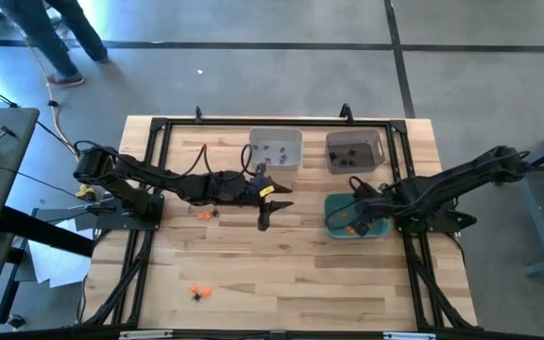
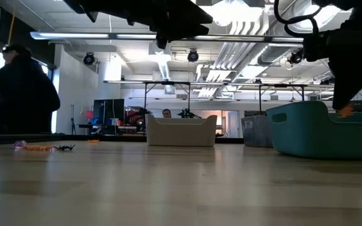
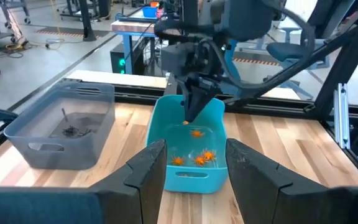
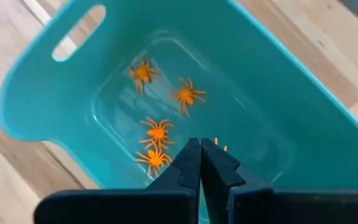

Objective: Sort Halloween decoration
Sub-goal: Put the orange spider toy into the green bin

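Right hand [image 4: 201,163] is held over the teal bin [image 4: 36,81], fingers pressed shut.
Orange spiders [image 4: 157,132] are seen inside; left hand [image 1: 270,206], mid-frame, is spread open and empty.

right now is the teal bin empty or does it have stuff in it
Not empty. The teal bin holds four orange spiders on its floor, and the shut right gripper grips a fifth above them.
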Controlling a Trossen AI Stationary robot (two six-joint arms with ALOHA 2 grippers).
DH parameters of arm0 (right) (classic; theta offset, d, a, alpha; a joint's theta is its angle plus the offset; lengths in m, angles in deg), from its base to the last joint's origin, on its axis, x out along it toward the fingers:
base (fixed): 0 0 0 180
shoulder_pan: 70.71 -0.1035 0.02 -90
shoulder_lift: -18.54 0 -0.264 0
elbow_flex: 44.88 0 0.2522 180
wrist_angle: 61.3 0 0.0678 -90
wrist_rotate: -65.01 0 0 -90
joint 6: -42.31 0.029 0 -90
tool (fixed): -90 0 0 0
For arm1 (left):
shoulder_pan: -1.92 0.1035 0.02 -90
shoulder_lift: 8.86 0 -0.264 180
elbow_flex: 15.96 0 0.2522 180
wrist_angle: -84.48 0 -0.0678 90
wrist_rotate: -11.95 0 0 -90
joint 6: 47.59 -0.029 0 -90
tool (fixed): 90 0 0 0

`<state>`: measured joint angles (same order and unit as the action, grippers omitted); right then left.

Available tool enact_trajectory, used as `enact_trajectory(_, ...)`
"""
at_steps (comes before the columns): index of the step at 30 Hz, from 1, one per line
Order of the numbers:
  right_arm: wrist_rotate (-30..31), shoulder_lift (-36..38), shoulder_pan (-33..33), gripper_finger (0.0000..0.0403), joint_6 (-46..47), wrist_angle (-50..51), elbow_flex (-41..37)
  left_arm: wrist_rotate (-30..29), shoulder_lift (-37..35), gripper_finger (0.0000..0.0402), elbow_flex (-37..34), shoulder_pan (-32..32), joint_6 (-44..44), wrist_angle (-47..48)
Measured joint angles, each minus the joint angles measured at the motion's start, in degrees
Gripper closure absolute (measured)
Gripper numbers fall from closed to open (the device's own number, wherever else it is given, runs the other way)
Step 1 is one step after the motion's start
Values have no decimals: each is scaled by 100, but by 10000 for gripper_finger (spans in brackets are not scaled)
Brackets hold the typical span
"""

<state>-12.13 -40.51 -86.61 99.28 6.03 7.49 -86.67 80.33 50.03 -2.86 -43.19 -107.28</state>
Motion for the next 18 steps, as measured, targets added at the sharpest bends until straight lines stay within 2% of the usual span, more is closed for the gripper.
enact_trajectory(5, -411, -409, 15, 403, -26, -24, 0, 4, 0, 247, 0, -9, 0, 58)
enact_trajectory(14, -416, -1286, 17, 402, -41, -140, 0, 7, 0, 247, 0, -17, 96, 232)
enact_trajectory(18, -446, -1440, 42, 384, -42, -149, -2, 9, 0, 247, 0, -17, 94, 237)
